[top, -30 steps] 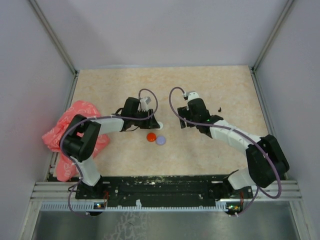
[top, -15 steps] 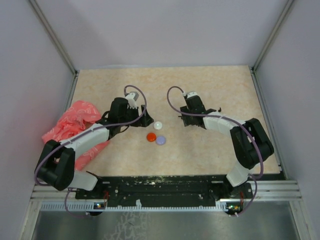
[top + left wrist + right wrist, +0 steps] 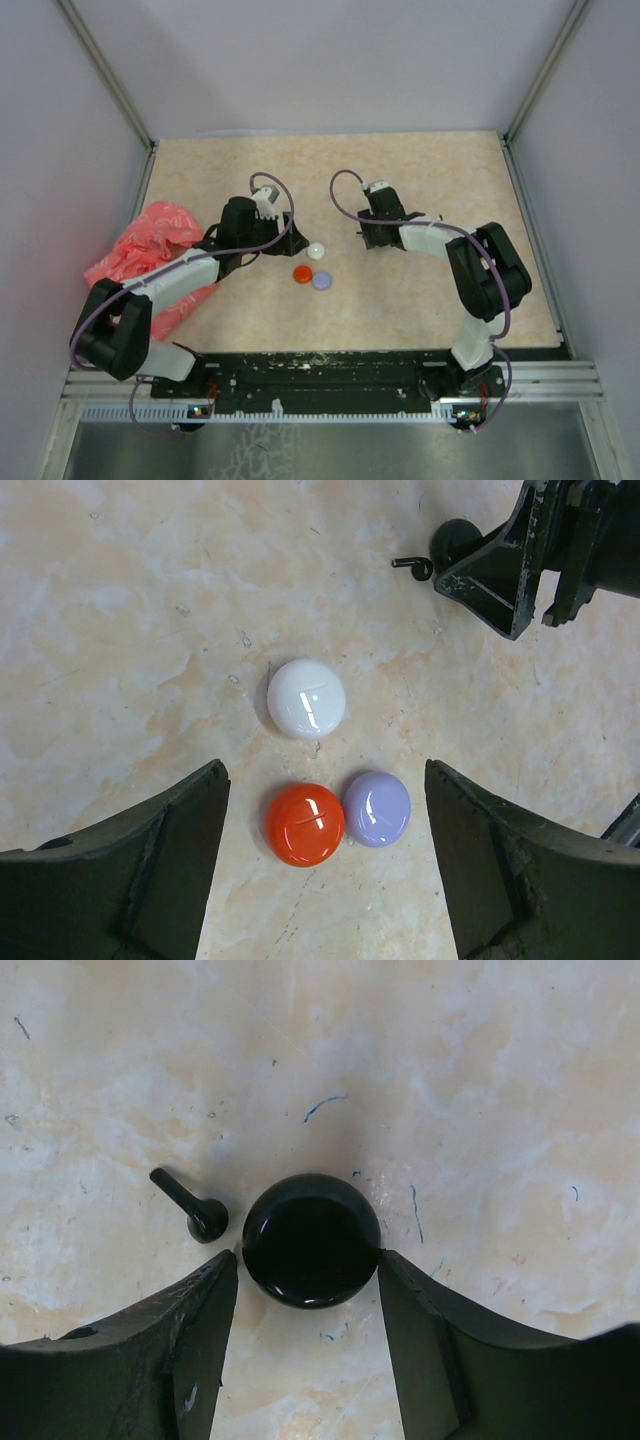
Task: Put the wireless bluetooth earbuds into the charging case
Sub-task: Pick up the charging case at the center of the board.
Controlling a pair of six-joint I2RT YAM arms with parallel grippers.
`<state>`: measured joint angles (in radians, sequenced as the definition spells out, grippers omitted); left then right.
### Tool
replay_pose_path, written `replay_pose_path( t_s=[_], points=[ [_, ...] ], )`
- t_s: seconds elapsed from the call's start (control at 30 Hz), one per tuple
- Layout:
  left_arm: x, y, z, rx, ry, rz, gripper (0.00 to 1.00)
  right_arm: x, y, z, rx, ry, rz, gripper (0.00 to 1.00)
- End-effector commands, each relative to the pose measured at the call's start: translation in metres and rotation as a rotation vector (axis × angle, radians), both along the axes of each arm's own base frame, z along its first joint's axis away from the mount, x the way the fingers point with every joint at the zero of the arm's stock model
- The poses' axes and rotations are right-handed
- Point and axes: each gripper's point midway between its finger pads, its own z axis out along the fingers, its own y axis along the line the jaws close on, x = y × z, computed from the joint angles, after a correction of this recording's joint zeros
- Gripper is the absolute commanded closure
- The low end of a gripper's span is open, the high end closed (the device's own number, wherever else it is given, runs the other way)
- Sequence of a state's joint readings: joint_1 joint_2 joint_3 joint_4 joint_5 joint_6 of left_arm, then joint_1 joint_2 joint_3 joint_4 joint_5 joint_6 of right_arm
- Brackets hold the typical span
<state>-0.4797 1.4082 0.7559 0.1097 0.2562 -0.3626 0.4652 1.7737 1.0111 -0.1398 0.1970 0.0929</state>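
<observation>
Small black stemmed plastic earbud [image 3: 190, 1207]: lies flat on the beige marbled worktop [image 3: 480, 1080]. Its stem points up-left in the right wrist view. It sits just beside the glossy black round dome [image 3: 311, 1240], not in it. The dome's top is closed. Judged to be the charging case, so nothing is inserted yet. Another small black earbud partly shows behind the right forearm.

Right claw [image 3: 306, 1260]: spread about as wide as the black dome, tips at its near flanks. Cannot tell whether they touch it. Judged: placed to steady or take the case, with the earbud lying clear on the dome's left.

Left claw [image 3: 322, 780]: wide, holding nothing, hanging over three more glossy domes. These are a white round dome [image 3: 306, 698], a red round dome [image 3: 303, 824] and a lilac round dome [image 3: 376, 809]. Red and lilac lie side by side, touching or nearly; white lies just beyond them. Judged: the claw frames the group with none singled out.

Crumpled pink plastic bag [image 3: 140, 262]: at the left worktop edge, well apart.

Writing: none legible, no brand or label. The red dome shows a short groove across its top.
</observation>
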Motion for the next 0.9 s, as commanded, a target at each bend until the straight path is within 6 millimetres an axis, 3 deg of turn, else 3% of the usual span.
replay_pose_path(
  t_s=[0.0, 0.23, 0.4, 0.63, 0.87],
  points=[
    [0.001, -0.005, 0.001, -0.026, -0.015, -0.025, 0.18, 0.015, 0.001, 0.000, 0.004, -0.007, 0.005, 0.42],
    [-0.002, -0.013, 0.007, -0.080, -0.019, -0.061, 0.18, 0.011, 0.002, -0.005, 0.007, 0.032, 0.015, 0.46],
    [-0.005, -0.018, 0.012, -0.124, -0.023, -0.082, 0.19, 0.007, 0.001, 0.002, 0.004, 0.031, 0.031, 0.50],
    [-0.011, -0.022, 0.024, -0.198, -0.035, -0.111, 0.20, -0.010, 0.007, 0.036, 0.045, -0.041, 0.099, 0.53],
    [-0.022, -0.029, 0.039, -0.283, -0.015, -0.162, 0.21, -0.037, 0.036, 0.088, 0.106, -0.165, 0.286, 0.54]
  ],
)
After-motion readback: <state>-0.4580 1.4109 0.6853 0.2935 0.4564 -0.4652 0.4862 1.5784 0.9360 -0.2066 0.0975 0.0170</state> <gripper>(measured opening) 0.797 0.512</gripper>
